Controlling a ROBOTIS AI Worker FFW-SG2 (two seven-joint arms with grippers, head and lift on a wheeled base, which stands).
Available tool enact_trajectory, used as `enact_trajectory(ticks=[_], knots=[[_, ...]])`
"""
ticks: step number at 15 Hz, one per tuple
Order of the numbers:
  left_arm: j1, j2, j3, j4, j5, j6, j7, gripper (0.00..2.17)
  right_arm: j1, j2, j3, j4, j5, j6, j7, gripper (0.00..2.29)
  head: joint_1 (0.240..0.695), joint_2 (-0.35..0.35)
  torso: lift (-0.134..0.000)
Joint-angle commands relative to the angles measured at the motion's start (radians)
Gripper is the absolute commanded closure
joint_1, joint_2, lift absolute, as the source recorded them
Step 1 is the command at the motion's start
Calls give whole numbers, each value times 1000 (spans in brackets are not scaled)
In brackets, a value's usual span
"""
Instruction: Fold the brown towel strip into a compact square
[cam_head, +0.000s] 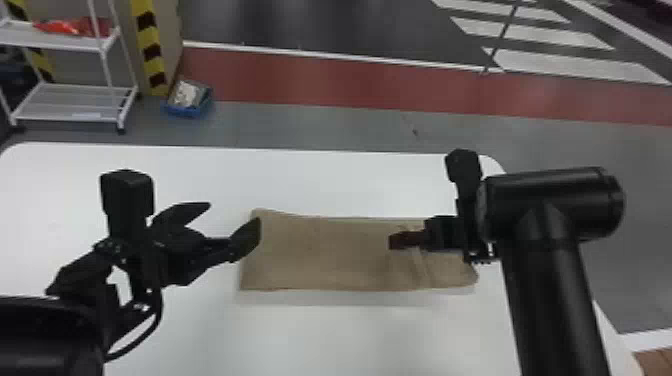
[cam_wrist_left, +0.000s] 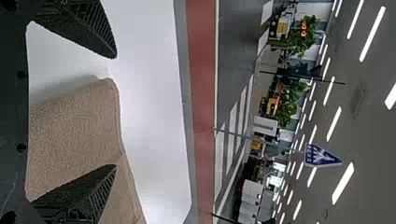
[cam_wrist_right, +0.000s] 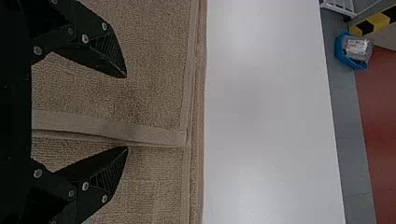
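Head view: The brown towel strip lay lengthwise across the center of the frame on a white table, its long sides running left to right. My left gripper, at center left, stood open at the towel's left end, one fingertip overlapping that edge in the picture; whether it touched the cloth, I could not tell. My right gripper, right of center, was positioned over the towel's right-hand portion, near a hem that crossed the cloth.

In the left wrist view, my two ribbed fingers were spread well apart, with a rounded corner of the towel showing between them. In the right wrist view, my fingers were likewise parted, the hem visible in the gap and gripped by neither.

Beyond the table, a white rack stood at the upper left of the frame, near a blue bin on the floor.
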Motion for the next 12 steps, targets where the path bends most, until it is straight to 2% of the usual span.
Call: enact_trajectory(ticks=[1,6,7,8,12], knots=[[0,0,0,3,-1,-2,0,43,-2,0,-1,9,3,8,0,471,695,-204,-124],[0,0,0,4,-1,-2,2,43,0,0,-4,9,3,8,3,471,695,-208,-124],[0,0,-1,4,-1,-2,2,43,-2,0,-1,9,3,8,2,502,695,-208,-124],[0,0,-3,4,-1,-2,2,43,-2,0,-1,9,8,8,2,667,695,-207,-124],[2,0,-3,4,-1,-2,0,43,-2,0,-1,11,11,8,2,684,695,-210,-124]])
